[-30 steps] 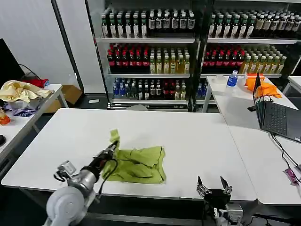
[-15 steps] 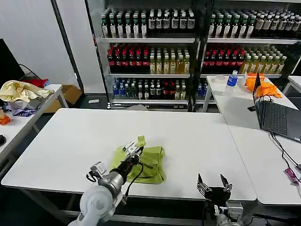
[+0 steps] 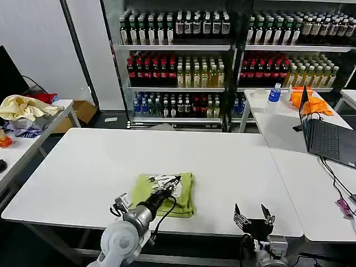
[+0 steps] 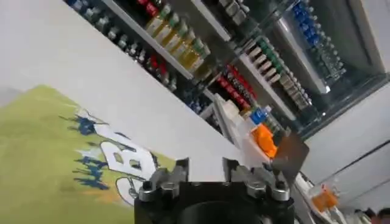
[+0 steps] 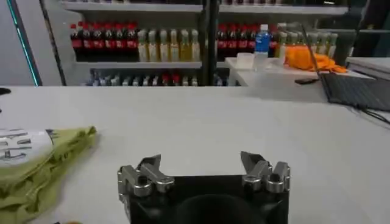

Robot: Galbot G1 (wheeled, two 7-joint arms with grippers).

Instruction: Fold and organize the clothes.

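On white table [image 3: 222, 161]: folded green T-shirt [image 3: 183, 192], white print up; left gripper [image 3: 173, 181] released above it; right gripper [image 3: 253, 214] released, parked at near edge.

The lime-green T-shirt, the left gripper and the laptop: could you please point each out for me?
lime-green T-shirt [image 3: 183, 204], head view, plain fabric near its right edge.
left gripper [image 3: 173, 181], head view, fingertips over the shirt's white print.
laptop [image 3: 331, 143], head view, keyboard deck.
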